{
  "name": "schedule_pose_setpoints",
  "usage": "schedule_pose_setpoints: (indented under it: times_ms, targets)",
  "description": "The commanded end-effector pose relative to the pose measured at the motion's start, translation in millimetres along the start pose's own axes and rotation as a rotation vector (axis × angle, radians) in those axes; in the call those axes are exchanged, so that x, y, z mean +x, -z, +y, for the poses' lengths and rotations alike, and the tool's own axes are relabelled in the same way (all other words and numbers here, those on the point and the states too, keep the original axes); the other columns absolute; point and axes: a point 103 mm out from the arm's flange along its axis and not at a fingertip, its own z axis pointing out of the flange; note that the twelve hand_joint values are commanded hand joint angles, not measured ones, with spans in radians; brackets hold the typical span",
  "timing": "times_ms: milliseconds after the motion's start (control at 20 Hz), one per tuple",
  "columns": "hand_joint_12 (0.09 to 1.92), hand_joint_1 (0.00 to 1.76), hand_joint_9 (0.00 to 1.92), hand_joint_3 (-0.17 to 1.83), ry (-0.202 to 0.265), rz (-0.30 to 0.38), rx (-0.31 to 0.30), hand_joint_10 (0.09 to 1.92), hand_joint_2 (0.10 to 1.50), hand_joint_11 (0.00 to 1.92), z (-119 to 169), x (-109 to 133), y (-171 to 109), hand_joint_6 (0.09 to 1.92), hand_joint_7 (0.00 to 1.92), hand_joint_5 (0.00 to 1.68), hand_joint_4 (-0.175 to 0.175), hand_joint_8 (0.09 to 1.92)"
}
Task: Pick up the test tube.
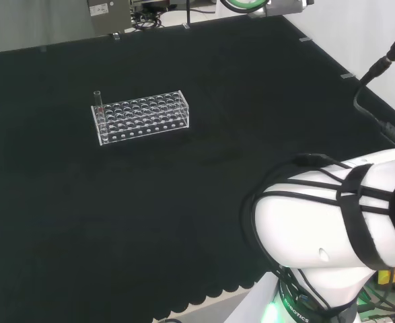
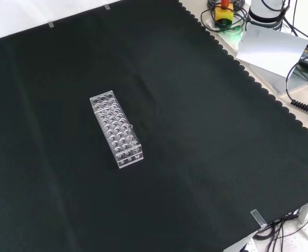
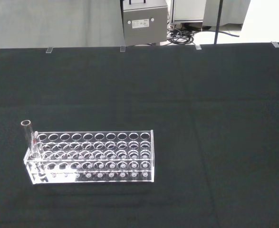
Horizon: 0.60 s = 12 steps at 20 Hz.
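Note:
A clear plastic test tube rack (image 1: pixel 143 132) with several rows of holes stands on the black cloth, left of centre in the head view. One clear test tube (image 1: pixel 97 99) stands upright in its near left corner hole and rises above the rack's top. In the front view the rack (image 2: pixel 123 159) lies lengthwise near the cloth's middle, and the tube's rim (image 2: pixel 128 126) shows along its right side. In the wrist view the rack (image 3: pixel 96 176) is a good way off, with the tube (image 3: pixel 28 136) at its end.
The arm's white links (image 1: pixel 338 229) stand at the lower right of the head view. A grey box (image 1: pixel 110 12) sits beyond the cloth's far edge. In the front view, cables and a yellow button unit (image 2: pixel 224 13) lie past the scalloped edge, beside a white sheet (image 2: pixel 272 48).

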Motion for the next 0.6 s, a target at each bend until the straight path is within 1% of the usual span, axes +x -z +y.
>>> schedule_pose_setpoints:
  times_ms: [50,150,300,450,500,600]
  targets:
    - [1.23,0.44,0.00,0.52,0.002,-0.012,-0.003,0.39,0.75,0.00,1,0,0,0.09,0.00,0.01,-0.015,0.28]
    - [1.24,0.44,0.00,0.41,0.009,-0.015,0.009,0.37,0.82,0.00,7,1,0,0.09,0.00,0.03,-0.015,0.25]
    - [1.24,0.43,0.00,0.36,0.027,-0.021,0.011,0.36,0.84,0.00,16,4,-1,0.09,0.00,0.03,-0.015,0.24]
    - [1.26,0.44,0.00,0.34,0.070,-0.010,-0.010,0.40,0.85,0.00,25,12,-1,0.09,0.00,0.04,-0.016,0.28]
    - [1.29,0.46,0.00,0.32,0.084,-0.009,-0.013,0.44,0.85,0.00,30,15,-1,0.09,0.00,0.05,-0.019,0.33]
    - [1.40,0.61,0.00,0.30,0.109,-0.005,-0.020,0.61,0.82,0.00,41,22,-3,0.09,0.02,0.10,-0.031,0.51]
